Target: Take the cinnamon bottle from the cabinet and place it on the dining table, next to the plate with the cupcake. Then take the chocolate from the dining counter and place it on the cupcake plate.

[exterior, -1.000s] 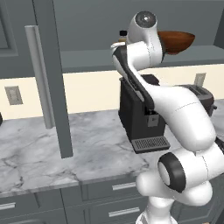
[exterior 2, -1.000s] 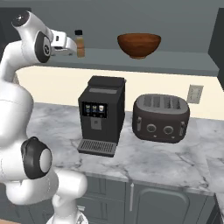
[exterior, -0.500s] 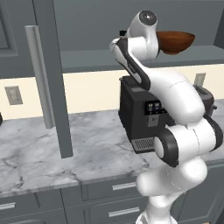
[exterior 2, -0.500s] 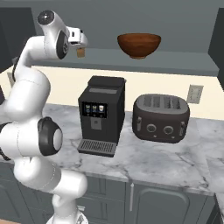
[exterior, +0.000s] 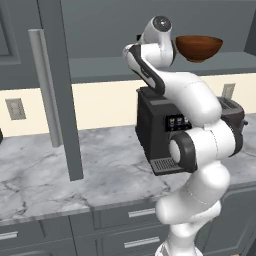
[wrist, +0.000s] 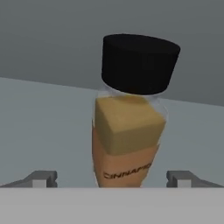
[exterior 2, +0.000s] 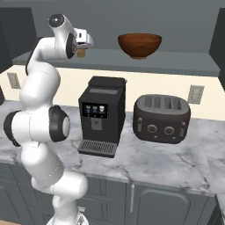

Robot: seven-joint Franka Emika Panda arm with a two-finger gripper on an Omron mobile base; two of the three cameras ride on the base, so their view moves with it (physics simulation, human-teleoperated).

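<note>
The cinnamon bottle (wrist: 129,131), clear with orange-brown contents and a black cap, stands upright on the grey shelf of the cabinet (exterior 2: 176,66). In the hand view it fills the middle, between the two fingertips (wrist: 41,178) of my gripper (wrist: 111,179), which stand wide open on either side without touching it. From the right base view my gripper (exterior 2: 83,44) is up at the shelf's left end, covering most of the bottle (exterior 2: 81,53). The cabinet door (exterior: 62,100) hangs open at the left.
A brown bowl (exterior 2: 139,44) sits on the same shelf, right of my hand. Below, on the marble counter (exterior 2: 145,162), stand a black coffee machine (exterior 2: 102,114) and a dark toaster (exterior 2: 162,118). The door's long bar handle (exterior: 42,85) juts out at the left.
My hand has moved forward along the shelf until the bottle stands between the fingers. The jaws have stayed open and the bottle has not moved.
</note>
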